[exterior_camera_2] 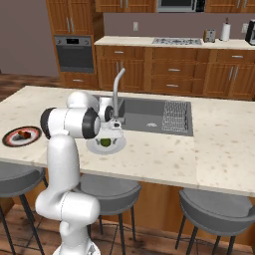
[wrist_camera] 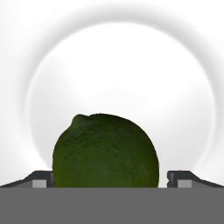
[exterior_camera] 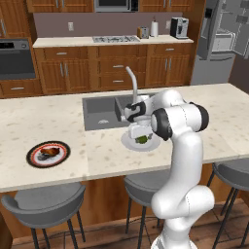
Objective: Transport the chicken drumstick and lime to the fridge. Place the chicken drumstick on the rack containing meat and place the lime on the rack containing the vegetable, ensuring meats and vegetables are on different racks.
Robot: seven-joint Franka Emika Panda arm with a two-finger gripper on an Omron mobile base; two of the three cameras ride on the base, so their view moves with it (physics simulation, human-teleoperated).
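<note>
From the left base view, my gripper [exterior_camera: 141, 137] hangs low over a white round plate [exterior_camera: 127, 141] on the pale speckled island counter [exterior_camera: 58, 116], just in front of the grey sink [exterior_camera: 99, 112]; the dark round plate [exterior_camera: 34, 156] with the glossy brown drumstick [exterior_camera: 48, 151] lies well apart to the left, and the grey steel fridge [exterior_camera: 221, 36] stands open across the room. From the right base view, the small dark green lime [exterior_camera_2: 105, 142] sits on that plate beneath my hand. In the hand view, my fingertips [wrist_camera: 40, 180] stand wide, one on either side of the lime, not closed on it.

Gripper [exterior_camera_2: 107, 135] low over lime [exterior_camera_2: 105, 142] on white plate [exterior_camera_2: 94, 147]. Drumstick [exterior_camera_2: 23, 134] on dark plate [exterior_camera_2: 10, 141], far left.
</note>
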